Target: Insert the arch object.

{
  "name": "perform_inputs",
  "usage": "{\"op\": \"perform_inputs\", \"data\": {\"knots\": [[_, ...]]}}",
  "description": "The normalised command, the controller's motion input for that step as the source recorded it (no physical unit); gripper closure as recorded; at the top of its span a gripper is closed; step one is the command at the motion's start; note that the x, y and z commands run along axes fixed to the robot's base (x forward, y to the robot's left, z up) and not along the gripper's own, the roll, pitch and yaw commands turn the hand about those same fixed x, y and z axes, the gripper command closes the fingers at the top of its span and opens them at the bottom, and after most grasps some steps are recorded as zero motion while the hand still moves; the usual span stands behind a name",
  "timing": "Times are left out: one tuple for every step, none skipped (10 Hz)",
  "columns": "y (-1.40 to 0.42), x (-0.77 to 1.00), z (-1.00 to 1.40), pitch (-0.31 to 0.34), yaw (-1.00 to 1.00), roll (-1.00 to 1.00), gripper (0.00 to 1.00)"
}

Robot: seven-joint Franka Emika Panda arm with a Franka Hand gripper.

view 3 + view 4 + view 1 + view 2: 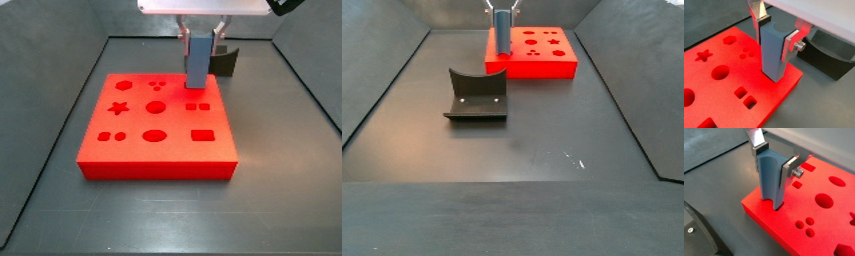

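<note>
The arch object (774, 50) is an upright blue-grey block with a semicircular groove down one side. It also shows in a wrist view (771, 180) and in both side views (198, 62) (502, 32). My gripper (777, 34) is shut on its upper part, one silver finger on each side, as a wrist view (775, 162) also shows. The block's lower end is at the red board (764, 102), near a corner (767, 220). I cannot tell whether it rests on the board or sits in a hole. In a side view the board (134, 155) shows several shaped holes.
The dark fixture (476, 95) stands on the grey floor beside the board, close to the gripper in a side view (225, 60) and in one wrist view (827, 57) (697, 233). Grey walls ring the floor (516, 150).
</note>
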Motion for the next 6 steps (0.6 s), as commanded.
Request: {"op": "perform_inputs", "data": {"knots": [[-0.03,0.00,-0.15,0.000,0.00,0.00,1.00],[-0.04,0.00,-0.15,0.000,0.00,0.00,1.00],[-0.03,-0.13,-0.10,-0.031,0.07,0.00,1.00],[0.00,-0.14,-0.11,-0.083,0.13,0.00,1.00],[0.00,-0.04,-0.15,-0.071,0.15,0.00,1.00],[-0.02,0.00,-0.17,-0.027,0.10,0.00,1.00]]}}
